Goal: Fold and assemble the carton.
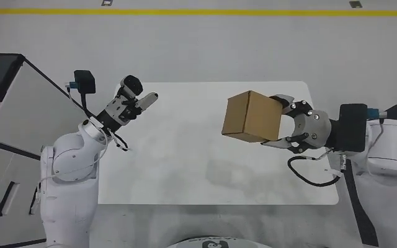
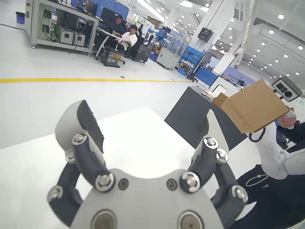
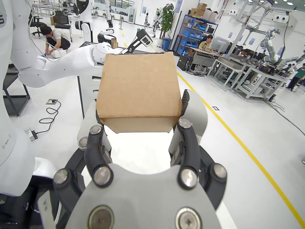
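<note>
A brown cardboard carton (image 1: 251, 116), folded into a box shape, hangs above the right half of the white table (image 1: 186, 167). My right gripper (image 1: 278, 122) is shut on the carton, one finger on each side of it. In the right wrist view the carton (image 3: 139, 89) sits between the fingers (image 3: 194, 107), and its near end is closed. My left gripper (image 1: 144, 100) stands open and holds nothing over the table's far left corner. From the left wrist view the carton (image 2: 256, 106) shows far off, beyond the open left gripper (image 2: 146, 120).
A dark stand (image 2: 197, 117) stands past the table's far edge in the left wrist view. A black frame (image 1: 25, 80) lies off the table's left side. A yellow line (image 1: 198, 12) runs across the floor beyond the table.
</note>
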